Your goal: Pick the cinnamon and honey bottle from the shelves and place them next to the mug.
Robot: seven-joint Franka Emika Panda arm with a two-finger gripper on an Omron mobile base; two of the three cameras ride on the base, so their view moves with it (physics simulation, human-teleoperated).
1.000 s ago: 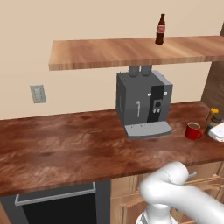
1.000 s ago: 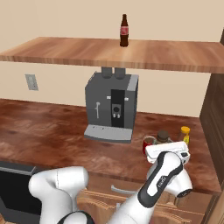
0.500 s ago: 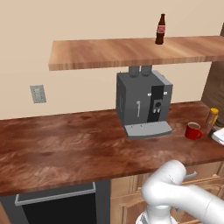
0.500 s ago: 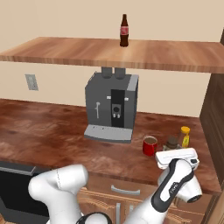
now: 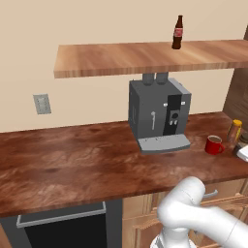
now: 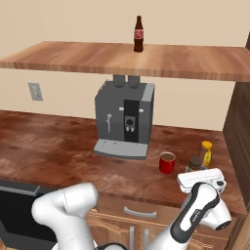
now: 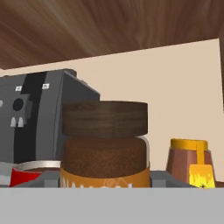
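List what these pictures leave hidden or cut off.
- Hand view: the cinnamon jar is cut off below by the grey band, so the jaws' contact stays unseen.
- Right base view: the gripper covers the jar's lower part.
- Left base view: the honey bottle sits near the edge, label unreadable.

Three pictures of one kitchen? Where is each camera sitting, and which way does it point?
Left base view: behind the arm, left side, looking forward and down at the coffee machine; white arm lower right.
Right base view: behind, right side, facing the mug; arm lower left.
Hand view: on the hand, facing the cinnamon close up, honey bottle beside it.
Both base views share the shelves and slim bottle.
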